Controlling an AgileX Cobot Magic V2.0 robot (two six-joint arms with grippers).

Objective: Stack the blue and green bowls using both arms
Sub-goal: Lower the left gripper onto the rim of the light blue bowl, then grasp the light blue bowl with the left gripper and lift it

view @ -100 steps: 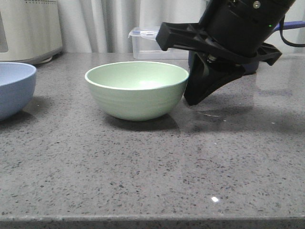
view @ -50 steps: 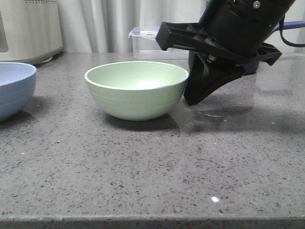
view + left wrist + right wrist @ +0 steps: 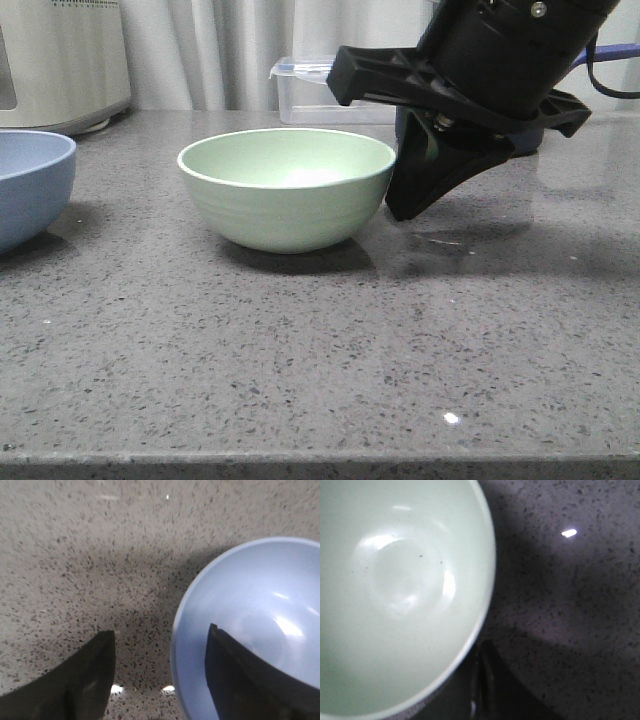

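Note:
The green bowl (image 3: 287,190) stands upright in the middle of the grey counter. It also fills much of the right wrist view (image 3: 395,590). My right gripper (image 3: 405,208) hangs right beside the bowl's right wall, tips near the counter. In the right wrist view the gripper (image 3: 482,680) lies just outside the rim, jaws together, holding nothing. The blue bowl (image 3: 30,185) stands at the far left, cut by the frame edge. In the left wrist view my left gripper (image 3: 160,630) is open astride the blue bowl's (image 3: 260,610) rim, one finger (image 3: 240,680) inside, the other outside.
A clear plastic box (image 3: 325,95) stands at the back behind the green bowl. A white appliance (image 3: 60,60) stands at the back left. A dark navy pot (image 3: 530,140) is mostly hidden behind my right arm. The counter's front edge (image 3: 320,462) runs along the bottom.

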